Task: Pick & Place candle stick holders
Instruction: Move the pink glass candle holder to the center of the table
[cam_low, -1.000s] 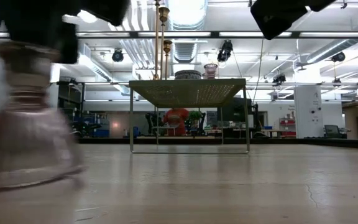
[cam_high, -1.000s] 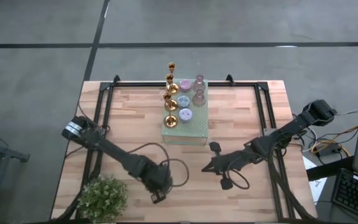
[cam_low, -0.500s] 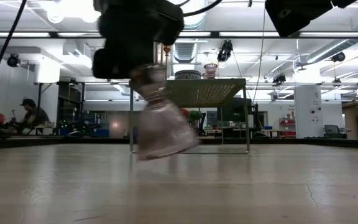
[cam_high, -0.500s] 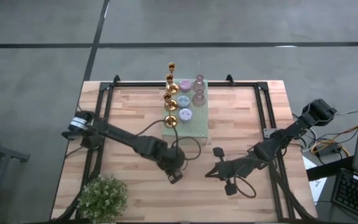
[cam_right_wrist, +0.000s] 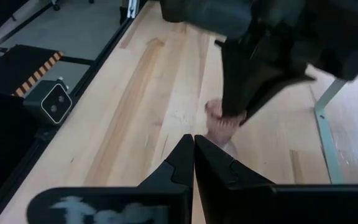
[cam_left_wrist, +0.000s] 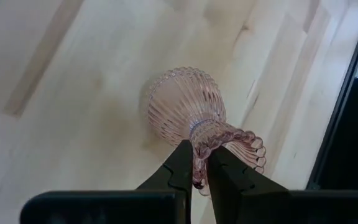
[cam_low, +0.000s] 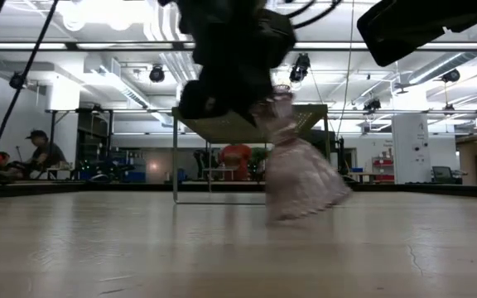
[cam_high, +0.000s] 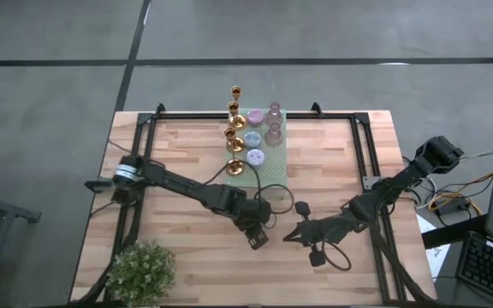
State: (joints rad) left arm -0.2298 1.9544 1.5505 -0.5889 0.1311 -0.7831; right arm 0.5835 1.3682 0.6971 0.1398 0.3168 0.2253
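Note:
My left gripper (cam_high: 259, 238) is over the middle of the table near its front, shut on a pink ribbed glass candle stick holder (cam_left_wrist: 182, 106), which also shows tilted in the low view (cam_low: 301, 178). My right gripper (cam_high: 286, 237) hovers just to its right, shut and empty (cam_right_wrist: 194, 142). Several gold candlesticks (cam_high: 234, 111) and small pink, lilac and blue holders (cam_high: 255, 137) stand on a pale green perforated pad (cam_high: 264, 175), which is raised on thin legs (cam_low: 251, 122). My left gripper pinches the holder's scalloped top rim (cam_left_wrist: 199, 163) between its two fingers. The fingers slant down from above. The holder hangs tilted below them, its wide ribbed base (cam_low: 309, 194) lowest and turned away from the gripper, clear of the table as far as the low view shows.
A bushy potted plant (cam_high: 141, 269) stands at the table's near left corner. Black rails (cam_high: 144, 145) run along both sides of the wooden table top (cam_high: 187, 171). Bare wood lies left and right of the pad. In the low view a person sits far off in the room (cam_low: 44, 153).
My left gripper has carried the pink holder from beside the plant toward the table's right edge and a little toward the far edge, staying shut on it. The holder has swung along below the fingers, tilted. My right gripper has hardly shifted.

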